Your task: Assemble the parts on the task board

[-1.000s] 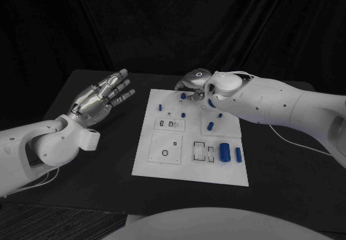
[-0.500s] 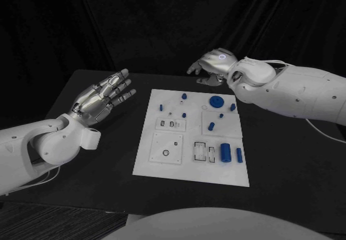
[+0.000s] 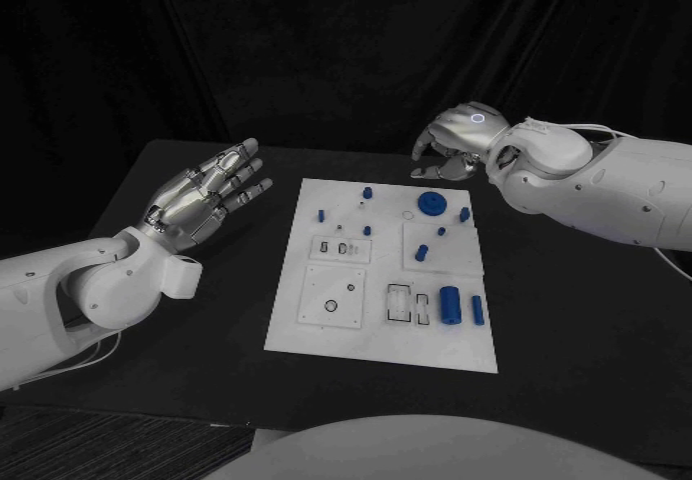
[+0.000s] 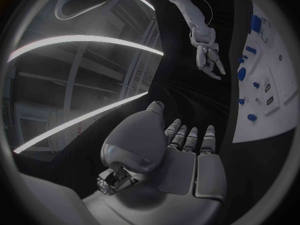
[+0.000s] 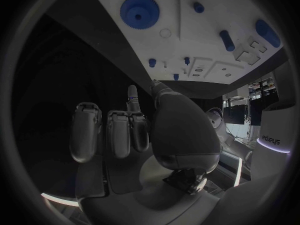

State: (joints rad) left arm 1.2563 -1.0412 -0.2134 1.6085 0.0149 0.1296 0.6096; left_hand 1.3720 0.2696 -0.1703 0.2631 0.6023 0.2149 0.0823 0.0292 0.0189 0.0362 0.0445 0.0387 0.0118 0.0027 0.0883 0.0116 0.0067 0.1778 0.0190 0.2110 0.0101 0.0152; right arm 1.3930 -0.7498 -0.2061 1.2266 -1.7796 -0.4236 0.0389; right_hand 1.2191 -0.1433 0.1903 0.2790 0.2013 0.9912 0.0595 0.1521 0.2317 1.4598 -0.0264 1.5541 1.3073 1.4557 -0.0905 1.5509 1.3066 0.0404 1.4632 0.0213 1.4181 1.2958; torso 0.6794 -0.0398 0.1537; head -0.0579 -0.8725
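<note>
Centrally on the black tabletop (image 3: 202, 330) lies the white task board (image 3: 378, 345), its long sides running from the near edge toward the far edge. A blue gear (image 3: 431, 203) sits near the board's far right corner, with a small blue peg (image 3: 366, 192) near the far edge to its left and another small blue peg (image 3: 464, 214) just beside the gear on the right. A short blue cylinder (image 3: 421, 251) stands in the right half at mid-board. Two larger blue cylinders (image 3: 451, 304) lie side by side close to the right edge in the near half, next to rectangular recesses (image 3: 405, 303). A square plate with a round hole (image 3: 333, 295) occupies the near left portion of the board. The left hand (image 3: 202, 197) is raised over the tabletop left of the board, palm flat, fingers (image 4: 190, 139) extended and slightly spread, holding nothing. The right hand (image 3: 457, 140) is raised beyond the board's far right corner, apart from the board; its fingers (image 5: 119, 132) are loosely bent and separated, holding nothing. From the right wrist view, the gear and several pegs are visible on the board ahead of the palm.
</note>
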